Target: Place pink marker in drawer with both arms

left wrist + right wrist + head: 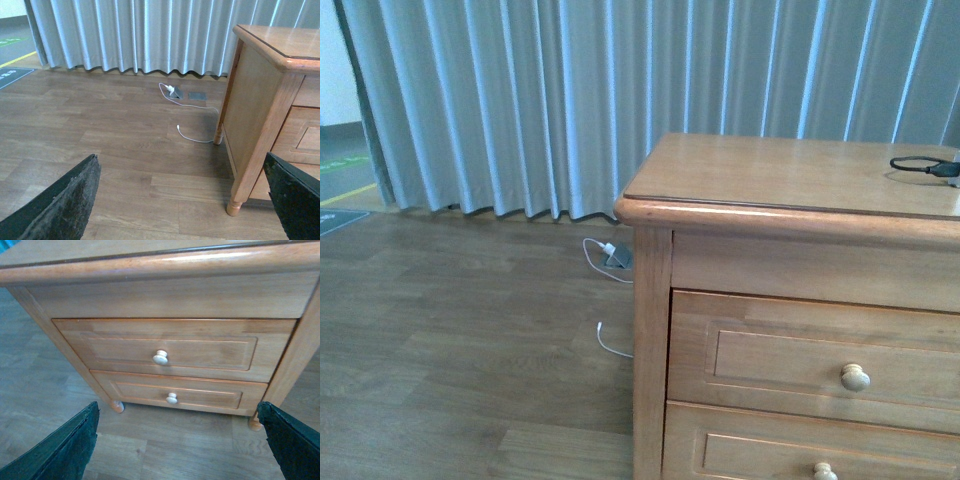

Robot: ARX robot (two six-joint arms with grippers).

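Observation:
The top drawer [820,355] of the honey-coloured cabinet is shut, with one round knob [855,377]. It also shows in the right wrist view [175,347], knob [160,357] in the middle. My right gripper [177,440] is open and empty, high above the floor in front of the cabinet. My left gripper [182,200] is open and empty above the floor, beside the cabinet's front corner leg [234,206]. The pink marker is not in view. Neither arm shows in the front view.
A second drawer [177,395] lies below the top one. A black cable [925,167] lies on the cabinet top [790,175] at the right edge. A white charger cable [187,112] lies on the wood floor near the grey curtain [150,35].

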